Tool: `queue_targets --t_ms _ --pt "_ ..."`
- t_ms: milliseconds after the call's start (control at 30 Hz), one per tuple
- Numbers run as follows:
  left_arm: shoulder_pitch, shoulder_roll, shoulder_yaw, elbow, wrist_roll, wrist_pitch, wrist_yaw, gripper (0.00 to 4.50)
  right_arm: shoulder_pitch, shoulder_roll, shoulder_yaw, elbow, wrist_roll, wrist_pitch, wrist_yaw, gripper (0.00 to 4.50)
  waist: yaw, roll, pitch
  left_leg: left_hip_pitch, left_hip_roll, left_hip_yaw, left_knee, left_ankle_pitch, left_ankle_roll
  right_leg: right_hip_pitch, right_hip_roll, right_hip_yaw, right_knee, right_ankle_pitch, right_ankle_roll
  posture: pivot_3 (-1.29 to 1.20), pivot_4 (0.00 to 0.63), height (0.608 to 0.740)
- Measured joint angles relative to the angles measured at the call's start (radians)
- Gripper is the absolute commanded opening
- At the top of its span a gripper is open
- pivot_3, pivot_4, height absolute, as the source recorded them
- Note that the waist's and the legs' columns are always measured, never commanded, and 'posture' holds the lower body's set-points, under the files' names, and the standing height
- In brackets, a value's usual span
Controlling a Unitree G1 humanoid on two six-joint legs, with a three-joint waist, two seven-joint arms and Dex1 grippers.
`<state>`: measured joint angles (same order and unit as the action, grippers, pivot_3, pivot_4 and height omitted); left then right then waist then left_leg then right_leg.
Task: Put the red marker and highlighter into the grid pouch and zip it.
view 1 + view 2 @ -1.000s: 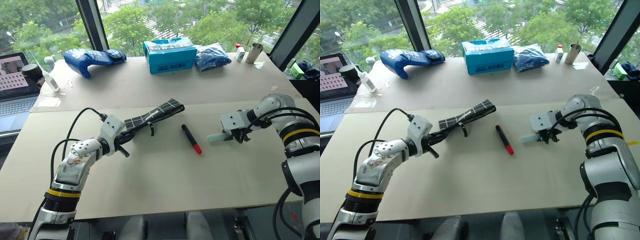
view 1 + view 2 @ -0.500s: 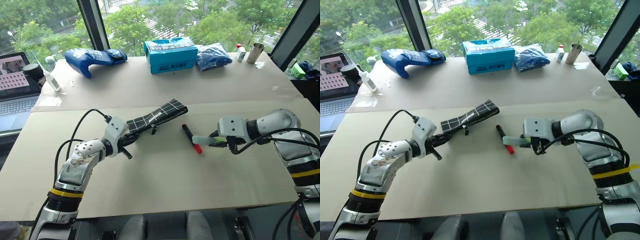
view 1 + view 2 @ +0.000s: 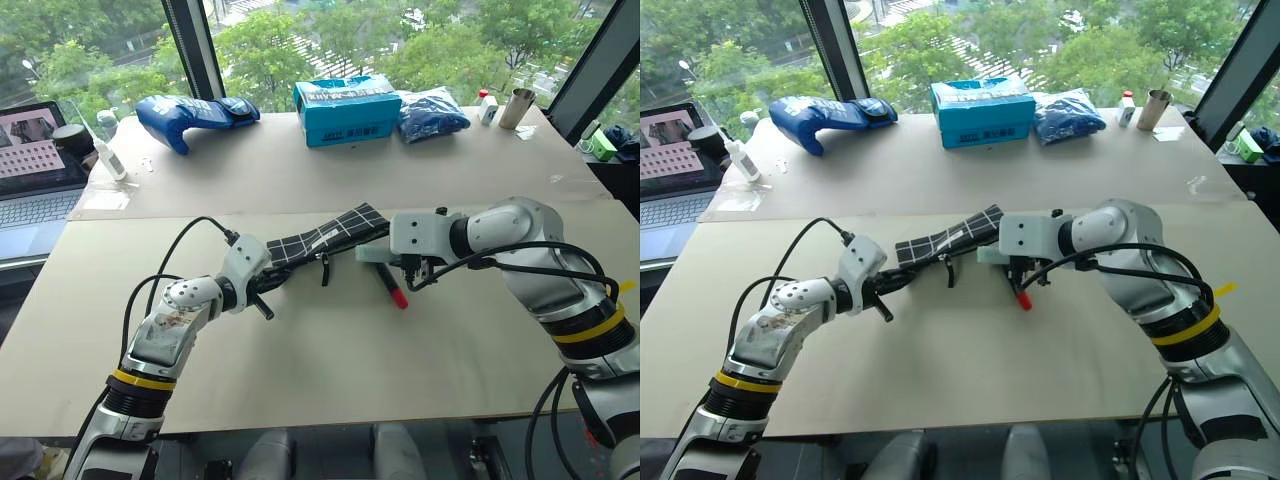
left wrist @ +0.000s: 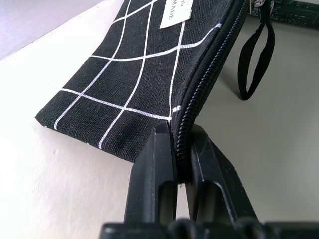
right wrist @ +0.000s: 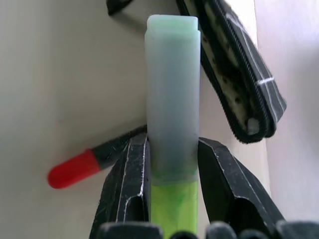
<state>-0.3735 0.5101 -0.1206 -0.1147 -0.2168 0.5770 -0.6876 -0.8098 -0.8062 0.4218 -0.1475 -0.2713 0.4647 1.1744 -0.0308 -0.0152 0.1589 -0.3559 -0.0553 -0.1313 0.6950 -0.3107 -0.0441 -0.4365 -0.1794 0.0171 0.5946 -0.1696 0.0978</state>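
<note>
The grid pouch is a black fabric case with white grid lines, lifted at an angle over the table's middle. My left gripper is shut on its near end, pinching the zipper edge. The pouch's far end gapes open, its black pull cord hanging down. My right gripper is shut on the highlighter, a pale green stub held just beside that open end. The red marker, black with a red cap, lies on the table under my right gripper.
Along the far table edge lie a blue bag, a teal box, a second blue bag, a small bottle and a metal cup. A laptop stands at the far left.
My right gripper has carried the highlighter left and upward, from right of the marker to the pouch's open end. The left gripper still holds the pouch, barely shifted.
</note>
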Motion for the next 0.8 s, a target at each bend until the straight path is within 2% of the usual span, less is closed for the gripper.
queue_targets --t_ms 167,467,667,800 --pt "0.0 -0.008 -0.008 0.0 0.003 -0.004 0.0 0.0 -0.049 0.003 0.005 0.001 -0.059 -0.036 -0.018 0.98 -0.005 0.0 0.0 0.0 0.0 0.0 0.0 0.0 0.0 0.0 0.0 0.0 0.0 0.0 0.0 0.0 0.15 0.74" --pt "-0.004 -0.012 -0.009 0.008 0.008 -0.006 -0.001 0.0 -0.049 -0.032 0.023 -0.003 -0.132 -0.092 0.001 0.98 -0.007 0.0 0.0 0.0 0.0 0.0 0.0 0.0 0.0 0.0 0.0 0.0 0.0 0.0 0.0 0.0 0.15 0.74" --pt "-0.011 -0.025 -0.012 0.015 0.014 -0.006 -0.001 0.0 -0.003 -0.052 0.03 -0.104 -0.146 -0.097 0.044 0.98 -0.007 0.0 0.0 0.0 0.0 0.0 0.0 0.0 0.0 0.0 0.0 0.0 0.0 0.0 0.0 0.0 0.15 0.74" --pt "-0.011 -0.031 -0.012 0.016 0.014 -0.006 -0.002 0.0 -0.004 -0.04 0.03 -0.104 -0.163 -0.092 0.042 0.98 -0.007 0.0 0.0 0.0 0.0 0.0 0.0 0.0 0.0 0.0 0.0 0.0 0.0 0.0 0.0 0.0 0.15 0.74"
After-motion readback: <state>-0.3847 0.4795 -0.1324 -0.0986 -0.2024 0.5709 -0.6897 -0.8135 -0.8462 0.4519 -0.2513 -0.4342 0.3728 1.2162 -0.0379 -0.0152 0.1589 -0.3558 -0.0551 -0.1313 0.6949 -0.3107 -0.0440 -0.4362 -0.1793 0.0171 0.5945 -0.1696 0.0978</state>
